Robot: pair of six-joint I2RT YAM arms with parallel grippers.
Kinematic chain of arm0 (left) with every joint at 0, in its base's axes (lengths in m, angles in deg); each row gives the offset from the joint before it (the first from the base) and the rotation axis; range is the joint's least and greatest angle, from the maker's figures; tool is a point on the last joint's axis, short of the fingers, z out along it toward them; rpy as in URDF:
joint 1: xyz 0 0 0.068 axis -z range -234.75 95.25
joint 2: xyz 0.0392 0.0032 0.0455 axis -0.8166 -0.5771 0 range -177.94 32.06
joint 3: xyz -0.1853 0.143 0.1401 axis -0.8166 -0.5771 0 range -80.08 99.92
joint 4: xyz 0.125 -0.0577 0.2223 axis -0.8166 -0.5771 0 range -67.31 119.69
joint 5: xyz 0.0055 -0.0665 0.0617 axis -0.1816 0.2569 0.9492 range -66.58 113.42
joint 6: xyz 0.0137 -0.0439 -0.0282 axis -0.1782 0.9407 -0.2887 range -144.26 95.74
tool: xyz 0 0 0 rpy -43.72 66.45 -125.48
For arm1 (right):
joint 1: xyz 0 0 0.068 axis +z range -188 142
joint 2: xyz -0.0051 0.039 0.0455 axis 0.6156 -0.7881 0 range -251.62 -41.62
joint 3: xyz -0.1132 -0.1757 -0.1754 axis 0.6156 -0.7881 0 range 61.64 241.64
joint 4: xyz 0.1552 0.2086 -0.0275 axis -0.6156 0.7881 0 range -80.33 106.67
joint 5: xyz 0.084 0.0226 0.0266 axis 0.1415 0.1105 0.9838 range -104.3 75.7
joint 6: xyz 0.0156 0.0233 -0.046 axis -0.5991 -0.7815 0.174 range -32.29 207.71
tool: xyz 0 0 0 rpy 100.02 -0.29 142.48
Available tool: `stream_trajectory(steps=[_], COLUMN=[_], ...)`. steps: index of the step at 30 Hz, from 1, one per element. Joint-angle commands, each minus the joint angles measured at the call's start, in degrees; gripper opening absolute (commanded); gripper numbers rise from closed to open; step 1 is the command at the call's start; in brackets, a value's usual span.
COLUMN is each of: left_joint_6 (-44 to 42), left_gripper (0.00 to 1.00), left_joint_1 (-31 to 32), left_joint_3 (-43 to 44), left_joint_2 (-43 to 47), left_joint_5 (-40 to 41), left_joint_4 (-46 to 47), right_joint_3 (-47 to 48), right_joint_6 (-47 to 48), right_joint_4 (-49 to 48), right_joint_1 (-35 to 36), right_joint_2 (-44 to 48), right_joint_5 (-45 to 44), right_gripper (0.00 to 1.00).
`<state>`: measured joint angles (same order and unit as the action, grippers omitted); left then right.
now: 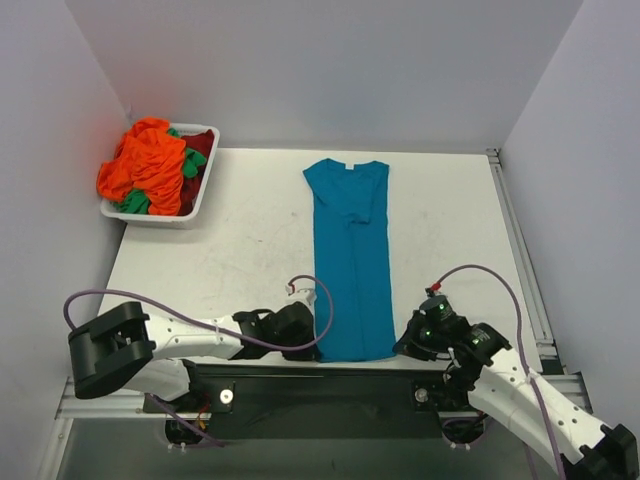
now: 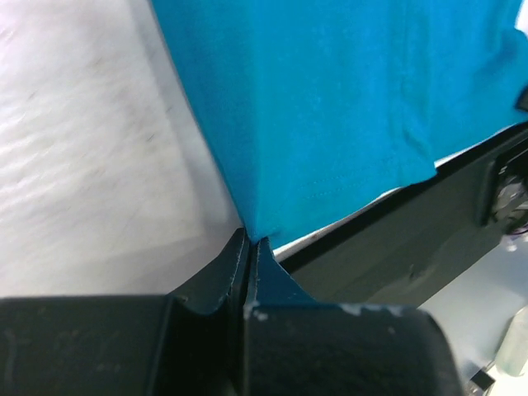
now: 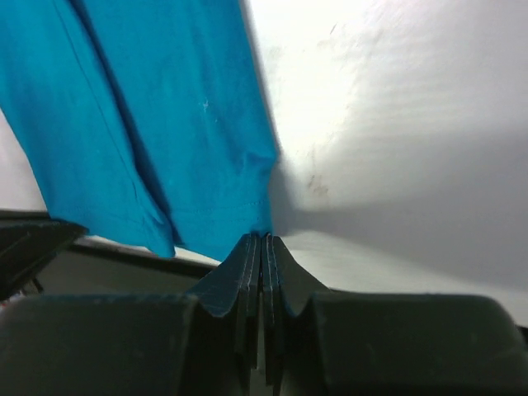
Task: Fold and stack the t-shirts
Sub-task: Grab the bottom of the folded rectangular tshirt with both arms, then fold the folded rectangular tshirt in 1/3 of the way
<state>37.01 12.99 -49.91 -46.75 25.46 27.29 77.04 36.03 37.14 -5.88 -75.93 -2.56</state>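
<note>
A teal-blue t-shirt (image 1: 350,255) lies on the table as a long narrow strip, sleeves folded in, collar at the far end. My left gripper (image 1: 312,330) is shut on its near left hem corner; the left wrist view shows the cloth (image 2: 330,107) pinched at the closed fingertips (image 2: 250,241). My right gripper (image 1: 405,345) is shut on the near right hem corner; the right wrist view shows the cloth (image 3: 165,124) meeting the closed tips (image 3: 261,238). Orange (image 1: 145,160), green (image 1: 192,162) and dark red (image 1: 198,145) shirts lie heaped in the tray.
A white plastic tray (image 1: 195,213) stands at the far left corner of the table. The table's near edge and the black base rail (image 1: 330,385) run just under both grippers. White walls close in the table on three sides.
</note>
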Motion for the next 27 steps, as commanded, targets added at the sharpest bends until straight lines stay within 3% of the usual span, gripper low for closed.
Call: stream_trajectory(steps=[1,7,13,19,27], left_joint_6=[-0.89,-0.81,-2.74,-7.48,-11.44], left_gripper=[0.0,0.0,0.0,0.0,0.0], left_joint_1=[0.63,1.6,0.55,-4.28,-17.55], left_joint_3=[-0.38,0.06,4.09,13.48,27.38], left_joint_2=[3.39,6.12,7.0,3.4,-6.79], left_joint_5=[-0.73,-0.11,1.12,-0.37,-4.85], left_joint_4=[-8.76,-12.55,-13.95,-14.22,-13.86], right_joint_3=[-0.19,2.44,10.34,22.01,35.04], right_joint_6=[-5.09,-11.59,-9.85,-5.37,5.6], right_joint_4=[5.58,6.64,6.81,7.08,1.9], right_joint_1=[5.22,18.49,21.23,19.39,5.78], right_joint_2=[2.48,0.65,-6.55,-15.34,-31.07], right_joint_5=[-3.13,-10.42,-17.62,-23.35,-21.6], right_gripper=[0.0,0.0,0.0,0.0,0.0])
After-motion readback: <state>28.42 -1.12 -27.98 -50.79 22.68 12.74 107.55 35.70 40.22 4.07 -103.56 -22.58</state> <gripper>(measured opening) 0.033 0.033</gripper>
